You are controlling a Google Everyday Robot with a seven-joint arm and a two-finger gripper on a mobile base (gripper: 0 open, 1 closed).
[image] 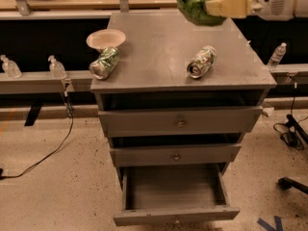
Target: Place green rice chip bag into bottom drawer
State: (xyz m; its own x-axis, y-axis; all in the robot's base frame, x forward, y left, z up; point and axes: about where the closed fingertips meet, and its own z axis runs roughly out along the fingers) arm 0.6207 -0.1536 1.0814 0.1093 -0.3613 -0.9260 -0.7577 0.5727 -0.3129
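Note:
The green rice chip bag (198,4) hangs crumpled at the top of the camera view, above the far right part of the grey cabinet top (159,47). My gripper (219,4) comes in from the right on a white arm and is shut on the bag, with pale fingers (231,5) pressed against its right side. The bottom drawer (174,192) is pulled open at the foot of the cabinet, and its inside shows nothing in it. The two drawers above it are partly open.
Two crushed green-and-white cans lie on the cabinet top, one at the left (104,63) and one at the right (201,61). A pale bowl (106,39) stands behind the left can. Water bottles (57,67) stand on side rails. Cables (48,153) and a chair base (291,183) lie on the floor.

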